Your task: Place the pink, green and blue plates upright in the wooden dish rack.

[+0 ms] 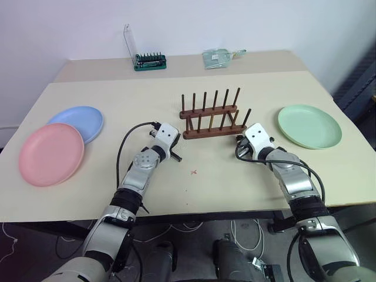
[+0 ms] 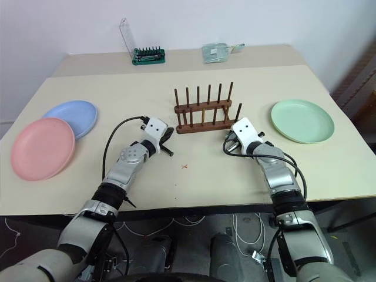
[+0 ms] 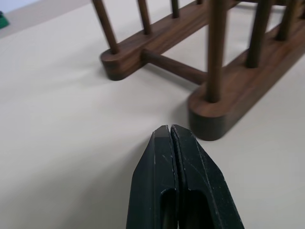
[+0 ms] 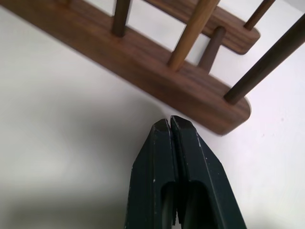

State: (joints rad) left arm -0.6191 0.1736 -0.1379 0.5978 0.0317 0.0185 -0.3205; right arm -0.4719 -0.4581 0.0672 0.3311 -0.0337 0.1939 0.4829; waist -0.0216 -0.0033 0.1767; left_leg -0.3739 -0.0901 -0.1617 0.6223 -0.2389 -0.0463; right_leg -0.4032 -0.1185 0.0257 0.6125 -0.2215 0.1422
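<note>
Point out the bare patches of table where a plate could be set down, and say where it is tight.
Free: the table between dish rack and green plate; the stretch between blue plate and rack; the front strip. Tight: both rack ends, where the shut left gripper and right gripper sit, and the overlapping pink plate.

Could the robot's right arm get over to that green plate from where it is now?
Probably yes. The green plate lies flat on the table's right side, alone, with bare tabletop between it and the right tool, which sits shut beside the wooden rack. Nothing stands in the way.
</note>
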